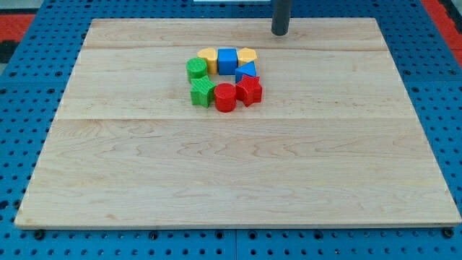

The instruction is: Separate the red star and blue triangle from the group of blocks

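The red star (249,90) sits at the right end of a tight ring of blocks at the board's upper middle. The blue triangle (246,71) touches it from above. My tip (280,32) stands on the board near the top edge, up and to the right of the group, apart from every block. Around the ring are a yellow block (247,55), a blue cube (227,60), another yellow block (208,56), a green round block (196,69), a green star-like block (202,92) and a red cylinder (225,97).
The wooden board (238,173) lies on a blue pegboard table (22,87). A red patch (444,14) shows at the view's top right corner.
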You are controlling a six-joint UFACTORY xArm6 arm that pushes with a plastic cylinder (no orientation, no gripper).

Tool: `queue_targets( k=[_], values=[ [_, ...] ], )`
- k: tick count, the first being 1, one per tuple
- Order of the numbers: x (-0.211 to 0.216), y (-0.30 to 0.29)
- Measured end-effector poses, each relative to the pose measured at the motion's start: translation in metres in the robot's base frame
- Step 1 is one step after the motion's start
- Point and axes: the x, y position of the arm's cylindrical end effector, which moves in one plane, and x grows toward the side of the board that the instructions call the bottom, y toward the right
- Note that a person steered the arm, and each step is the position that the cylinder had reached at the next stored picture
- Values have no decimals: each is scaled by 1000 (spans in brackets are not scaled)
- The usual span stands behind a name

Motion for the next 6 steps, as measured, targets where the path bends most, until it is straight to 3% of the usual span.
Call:
queue_targets(
  k=[1, 2, 5, 6],
  values=[
    [25, -29],
    [86, -50],
    [205, -41],
    [214, -65]
  ],
)
